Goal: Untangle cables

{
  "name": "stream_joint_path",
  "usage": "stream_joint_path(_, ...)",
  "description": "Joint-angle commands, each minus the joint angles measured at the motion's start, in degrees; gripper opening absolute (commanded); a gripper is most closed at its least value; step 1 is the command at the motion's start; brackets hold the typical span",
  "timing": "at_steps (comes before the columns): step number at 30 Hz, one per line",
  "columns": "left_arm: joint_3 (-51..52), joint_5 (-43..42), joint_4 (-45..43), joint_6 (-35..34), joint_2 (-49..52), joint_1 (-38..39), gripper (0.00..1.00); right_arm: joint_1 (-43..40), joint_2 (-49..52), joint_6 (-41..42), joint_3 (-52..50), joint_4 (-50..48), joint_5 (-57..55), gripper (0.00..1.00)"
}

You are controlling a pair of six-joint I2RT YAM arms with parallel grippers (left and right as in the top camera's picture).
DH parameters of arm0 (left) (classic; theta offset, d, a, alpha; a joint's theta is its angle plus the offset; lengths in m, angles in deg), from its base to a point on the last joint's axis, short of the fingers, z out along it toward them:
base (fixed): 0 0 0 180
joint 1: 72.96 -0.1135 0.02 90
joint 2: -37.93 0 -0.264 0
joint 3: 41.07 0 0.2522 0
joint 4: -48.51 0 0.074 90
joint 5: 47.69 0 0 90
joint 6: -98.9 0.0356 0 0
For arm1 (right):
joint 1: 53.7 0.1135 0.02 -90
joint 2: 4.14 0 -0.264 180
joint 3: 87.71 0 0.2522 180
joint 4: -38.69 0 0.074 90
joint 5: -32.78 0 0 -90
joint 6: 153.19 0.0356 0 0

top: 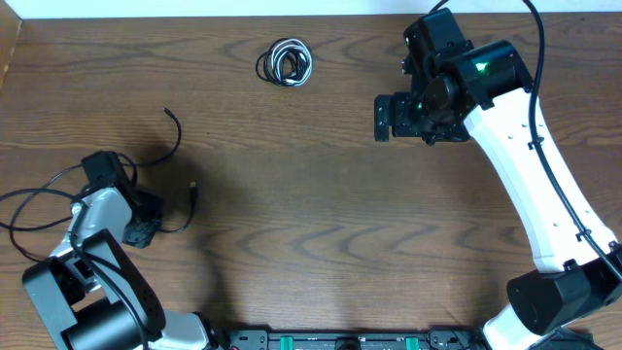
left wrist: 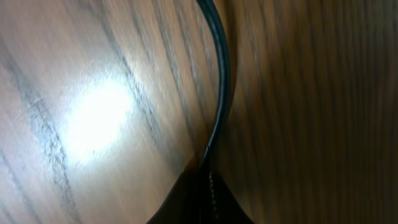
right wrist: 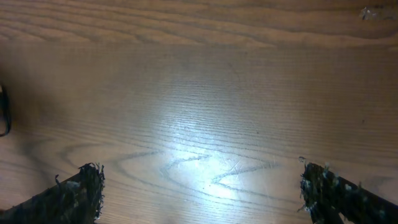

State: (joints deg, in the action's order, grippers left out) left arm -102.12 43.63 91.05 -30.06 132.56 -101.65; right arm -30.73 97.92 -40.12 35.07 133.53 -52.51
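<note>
A small coiled bundle of white and black cables (top: 284, 63) lies at the table's far middle. A separate thin black cable (top: 178, 136) lies at the left; its small plug end (top: 194, 187) curves down towards my left gripper (top: 146, 231). In the left wrist view that black cable (left wrist: 221, 81) runs straight into my left gripper (left wrist: 208, 179), which is shut on it low over the wood. My right gripper (top: 384, 119) hovers open to the right of the bundle. Its frayed fingertips (right wrist: 81, 193) stand wide apart around my right gripper's middle (right wrist: 202, 194), over bare wood.
The wooden table (top: 321, 224) fills the view. Thicker black cords (top: 29, 209) loop from the left arm near the left edge. The right arm (top: 525, 165) slants across the right side. A dark curved sliver (right wrist: 4, 115) shows at the right wrist view's left edge.
</note>
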Motion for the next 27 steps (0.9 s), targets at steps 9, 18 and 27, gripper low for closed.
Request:
stream_joint_path(9,-5.7,-17.2,-0.6,-0.7,-2.5,-16.0,0.07,0.7,0.3,0.5,-0.1,-0.1,-0.1,0.99)
stream_joint_path(18,-7.6,-19.9,-0.6,-1.7,-4.9,-23.1,0.13,0.8,0.3,0.5,-0.1,-0.1,0.0,0.99)
stream_joint_path(27,-7.6,-2.3,-1.1,0.8,-4.7,-20.5,0.90,0.8,0.3,0.4,-0.1,0.7,0.0,0.99)
